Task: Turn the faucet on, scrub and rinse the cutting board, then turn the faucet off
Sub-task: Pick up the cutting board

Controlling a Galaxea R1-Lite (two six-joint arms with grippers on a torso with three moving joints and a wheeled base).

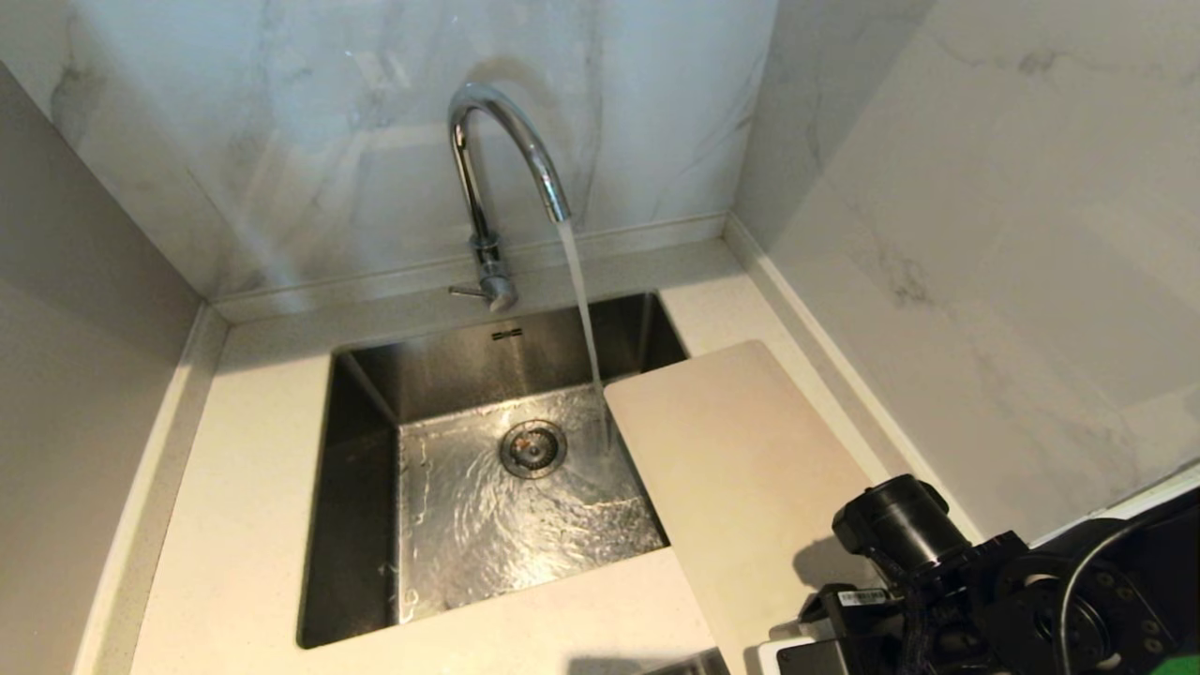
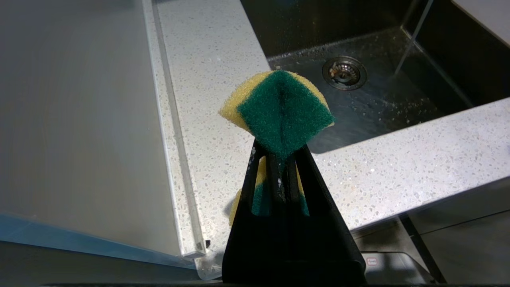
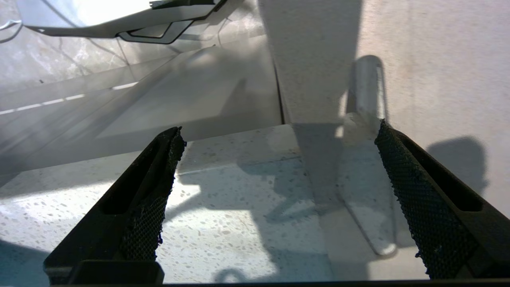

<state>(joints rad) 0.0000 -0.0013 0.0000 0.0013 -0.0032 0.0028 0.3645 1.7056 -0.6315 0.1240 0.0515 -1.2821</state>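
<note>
We found the right gripper with fingers spread wide, the cutting board ahead, its handle slot running lengthwise between them. The left gripper, farther off, clamped a sponge.

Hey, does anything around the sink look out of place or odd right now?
The cutting board lies askew on the counter, one corner jutting over the sink edge. The faucet runs, its stream landing in the basin just beside that corner, not on the board.

Open sink left of running water, cutting board covering right edge, walls close behind and right.
</note>
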